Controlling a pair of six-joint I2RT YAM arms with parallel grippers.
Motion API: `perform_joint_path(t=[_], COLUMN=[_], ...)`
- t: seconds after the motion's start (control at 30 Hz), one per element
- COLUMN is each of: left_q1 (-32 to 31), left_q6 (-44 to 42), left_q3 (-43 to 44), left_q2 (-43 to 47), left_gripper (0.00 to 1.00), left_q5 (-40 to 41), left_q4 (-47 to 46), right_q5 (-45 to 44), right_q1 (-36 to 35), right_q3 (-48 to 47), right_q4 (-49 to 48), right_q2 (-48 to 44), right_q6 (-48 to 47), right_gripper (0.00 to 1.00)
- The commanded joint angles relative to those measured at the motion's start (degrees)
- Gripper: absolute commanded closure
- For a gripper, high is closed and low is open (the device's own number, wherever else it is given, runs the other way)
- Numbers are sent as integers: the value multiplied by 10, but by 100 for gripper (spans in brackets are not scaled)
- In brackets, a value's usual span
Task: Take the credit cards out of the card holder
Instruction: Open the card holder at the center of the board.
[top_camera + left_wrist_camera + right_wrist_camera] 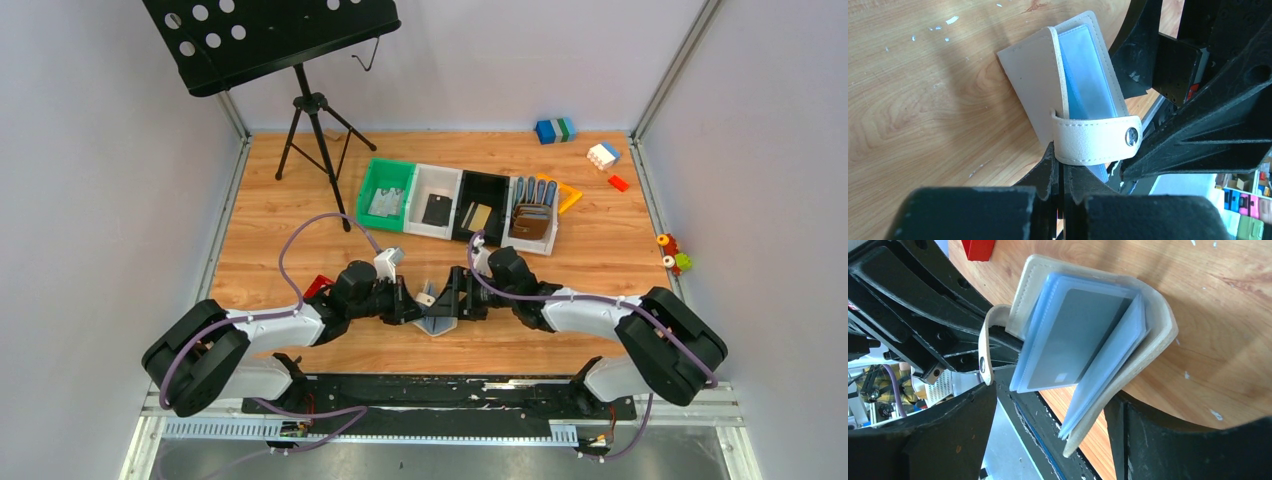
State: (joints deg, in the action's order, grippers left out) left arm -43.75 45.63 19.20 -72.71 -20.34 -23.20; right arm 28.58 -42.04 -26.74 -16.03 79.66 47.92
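The card holder, a pale grey-beige bifold wallet, is held up between my two grippers at the near middle of the table. My left gripper is shut on its lower edge, just under the closing tab with its snap. The card holder hangs open in the right wrist view, showing clear sleeves with a grey credit card inside one. My right gripper is open, its fingers wide on either side of the hanging cover and sleeves. A gold-tan card lies in the black bin.
A row of bins stands behind: green with a grey card, white with a black card, black, and one with brown wallets. A music stand tripod is back left. Toy bricks lie back right. A red block sits by my left arm.
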Motion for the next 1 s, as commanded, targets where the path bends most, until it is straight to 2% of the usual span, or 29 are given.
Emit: perform_joint_path(t=[0.0,0.27,0.53,0.7,0.83,0.97], left_q1=[-8,-9,-10,-10,-10,-10], left_q6=[-11,-11,-9,-3,-12,-24], left_q3=[20,21,23,17,16,5], left_q2=[9,0,-8,3,24,60], left_gripper=[100,100,99,88,76,47], left_q5=[-2,-3,-7,5,18,40], left_q4=[-11,-15,-14,-2,31,60], right_q5=[-13,-16,-20,-30,-41,-47], right_q1=[-7,-9,-9,-9,-9,-9], right_q3=[-31,-35,-36,-38,-37,-37], right_q4=[-12,-11,-9,8,23,32], right_q2=[10,28,37,31,17,11], right_q6=[-9,-10,-12,-19,-25,-29], right_gripper=[23,46,58,68,80,83])
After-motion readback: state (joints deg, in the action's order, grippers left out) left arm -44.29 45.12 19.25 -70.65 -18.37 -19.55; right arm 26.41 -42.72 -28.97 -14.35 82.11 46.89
